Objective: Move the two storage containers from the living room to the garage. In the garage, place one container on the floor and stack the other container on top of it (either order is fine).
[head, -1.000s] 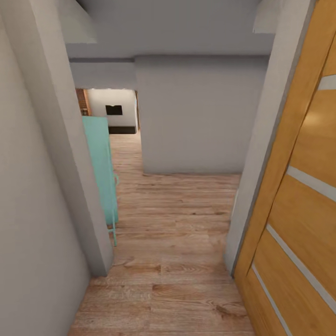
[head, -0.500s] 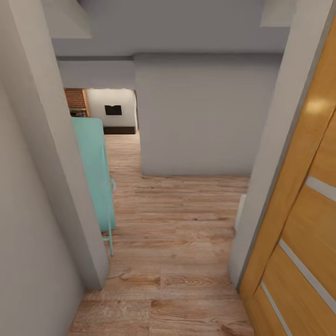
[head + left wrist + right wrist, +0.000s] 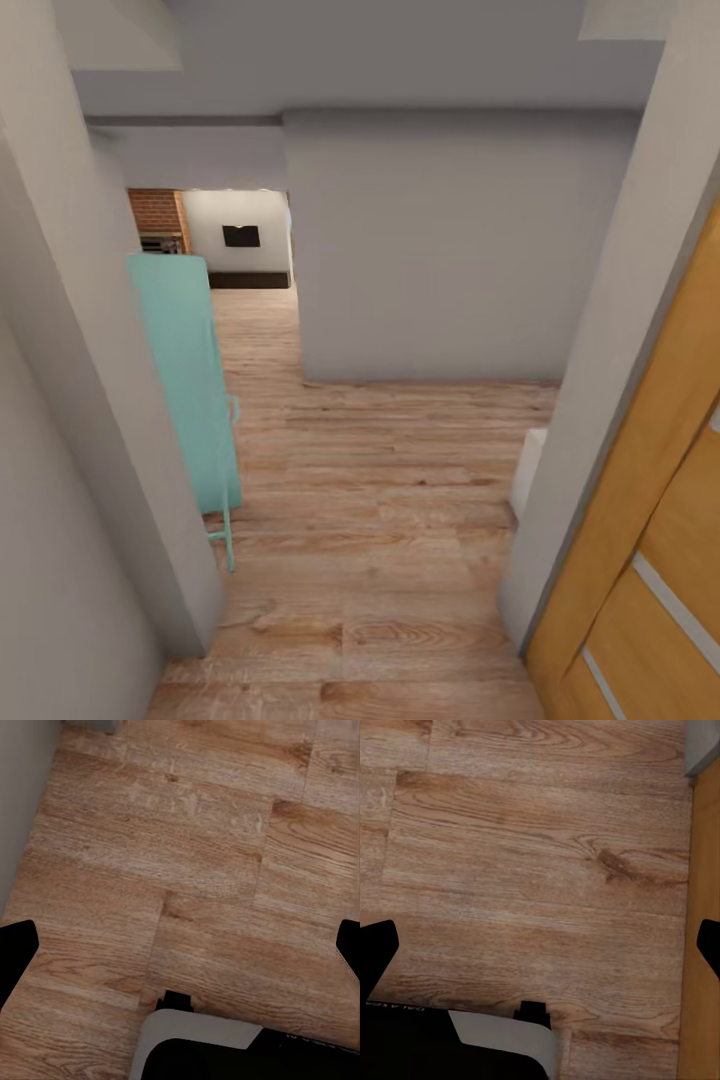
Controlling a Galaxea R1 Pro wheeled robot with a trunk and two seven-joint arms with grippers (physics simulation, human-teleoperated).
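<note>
Left gripper [image 3: 180, 945]: black fingertips [image 3: 16, 945] sit at opposite edges of the left wrist view, spread wide, nothing between them; bare wood plank floor [image 3: 187, 847] lies below, with a strip of grey wall [image 3: 19, 802] along one side. Right gripper [image 3: 540, 945]: fingertips [image 3: 376, 945] likewise far apart and empty, over the same planks, beside the edge of an orange wooden door [image 3: 703, 907] and a grey corner of wall [image 3: 701, 746]. Head view: the robot stands in a narrow opening between a grey wall [image 3: 60, 420] on its left and the orange door [image 3: 650, 520] with pale inset strips on its right. Beyond, light wood flooring [image 3: 380, 480] runs to a grey partition wall [image 3: 440, 240]. A mint-green panel [image 3: 185, 390] with a thin handle stands against the left wall. Further back, a passage leads to a room with brick [image 3: 158, 210] and a dark rectangle [image 3: 241, 236] on a white wall. Neither storage container is visible from here; location cannot be stated.
</note>
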